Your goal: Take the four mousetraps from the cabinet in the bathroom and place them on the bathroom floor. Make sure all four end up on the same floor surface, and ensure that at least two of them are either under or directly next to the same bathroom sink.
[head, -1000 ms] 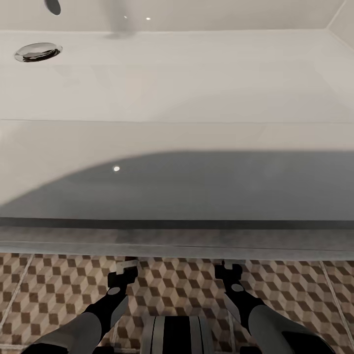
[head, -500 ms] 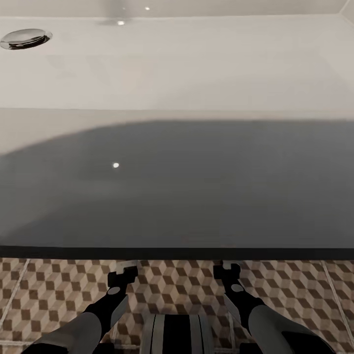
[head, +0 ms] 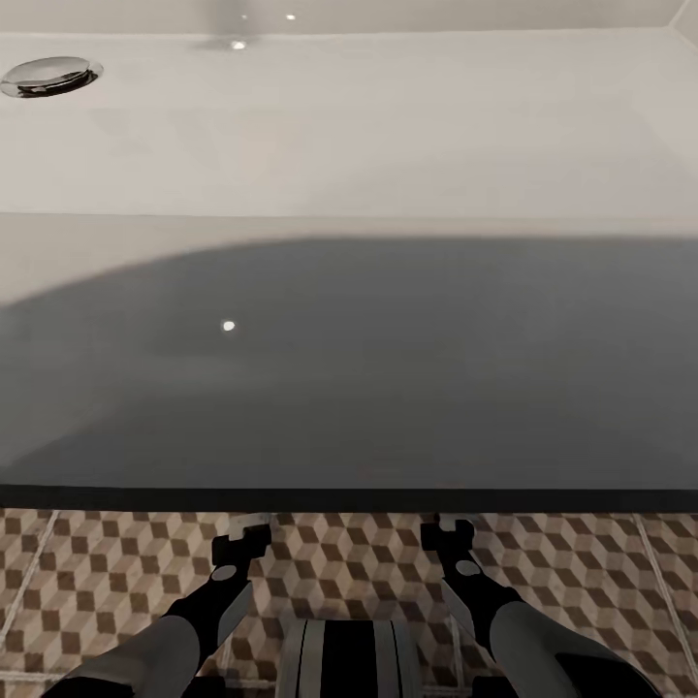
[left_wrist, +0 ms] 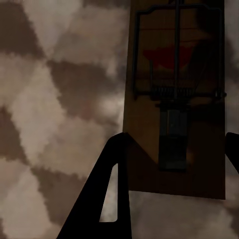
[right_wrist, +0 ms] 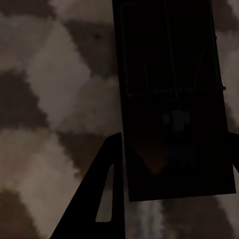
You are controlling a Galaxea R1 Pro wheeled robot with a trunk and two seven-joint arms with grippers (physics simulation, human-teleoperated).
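In the left wrist view a tan mousetrap (left_wrist: pixel 174 99) with dark wire and a red spot lies flat between my left gripper's (left_wrist: pixel 174 154) fingers, which press on its two long edges, above the cube-patterned bathroom floor (left_wrist: pixel 50 99). The right wrist view has a second mousetrap (right_wrist: pixel 169 99), dark in shadow, held the same way by my right gripper (right_wrist: pixel 172 159). From the head, both grippers, left (head: pixel 242 541) and right (head: pixel 446 533), hang low over the bathroom floor (head: pixel 97 582), just in front of the white sink (head: pixel 349 126). The cabinet is out of view.
The sink's wide white top spans the head view, with a chrome drain (head: pixel 48 76) at the far left and a dark shadow over its near half. Its dark front edge (head: pixel 349 497) overhangs the tiles just beyond the grippers. My trunk (head: pixel 349 659) stands between the arms.
A second ago the sink's front edge sat higher in the head view; the camera then came closer. Over the last half second nothing has shifted, and both arms keep their pose.
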